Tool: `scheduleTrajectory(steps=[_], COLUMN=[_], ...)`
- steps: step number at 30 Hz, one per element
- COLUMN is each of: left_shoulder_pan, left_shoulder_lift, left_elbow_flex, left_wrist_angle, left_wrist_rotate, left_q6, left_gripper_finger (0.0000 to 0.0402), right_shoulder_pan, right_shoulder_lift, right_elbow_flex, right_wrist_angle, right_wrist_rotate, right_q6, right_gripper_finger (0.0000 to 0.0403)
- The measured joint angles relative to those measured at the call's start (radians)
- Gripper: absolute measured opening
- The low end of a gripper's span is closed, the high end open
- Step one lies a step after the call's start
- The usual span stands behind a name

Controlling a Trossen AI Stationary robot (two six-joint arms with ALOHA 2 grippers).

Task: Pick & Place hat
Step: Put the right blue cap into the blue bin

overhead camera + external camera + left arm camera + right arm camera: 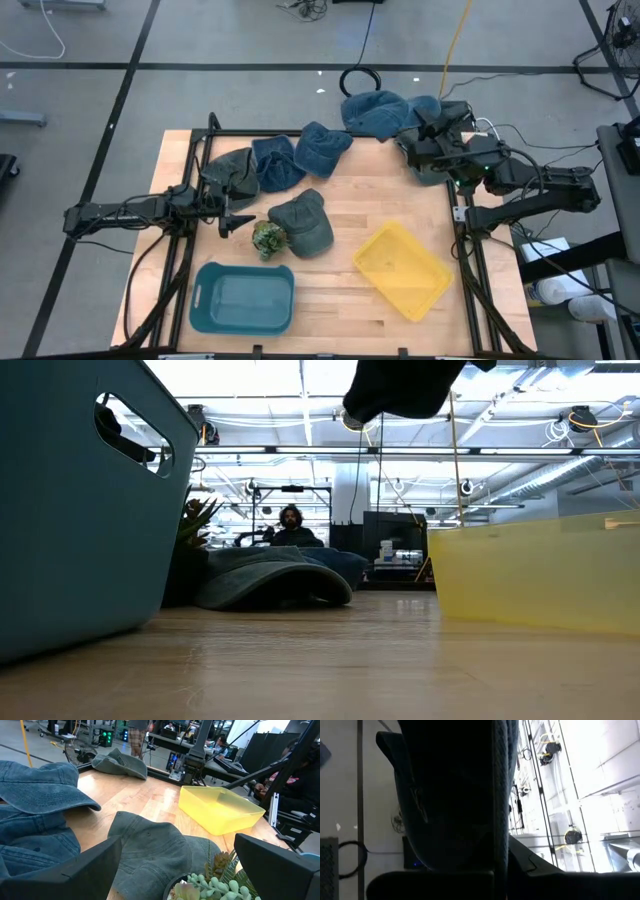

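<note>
**Right gripper holds a hat aloft**

Left gripper (232, 222) hovers, fingers spread wide and empty, beside a succulent (267, 238) and grey-green cap (303, 222). Farther back, the right gripper (432, 150) is clamped on a blue hat (455, 795) above the table's far right corner.

Bright overhead ceiling lights, glare in low view, right wrist view dark, backlit

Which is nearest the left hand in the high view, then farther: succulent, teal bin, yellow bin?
From the left hand:
1. Succulent, just beside it toward the table's middle.
2. Teal bin, at the near edge.
3. Yellow bin, on the right half.
</note>
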Motion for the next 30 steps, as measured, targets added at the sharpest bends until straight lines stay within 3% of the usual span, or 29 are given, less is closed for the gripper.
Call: scheduleTrajectory(steps=[22, 30], left_shoulder_pan=[0.0, 0.0], left_shoulder_lift=[0.0, 0.0], left_elbow_flex=[0.0, 0.0], left_wrist_angle=[0.0, 0.0], left_wrist_rotate=[0.0, 0.0], left_q6=[0.0, 0.0], left_gripper_finger=[0.0397, 0.0397], right_shoulder_pan=[0.094, 0.207], right_shoulder_lift=[0.0, -0.013], right_elbow_flex=[0.0, 0.0], right_wrist_angle=[0.031, 0.029], right_wrist_rotate=[0.058, 0.078], right_q6=[0.02, 0.03], right_gripper_finger=[0.0, 0.0])
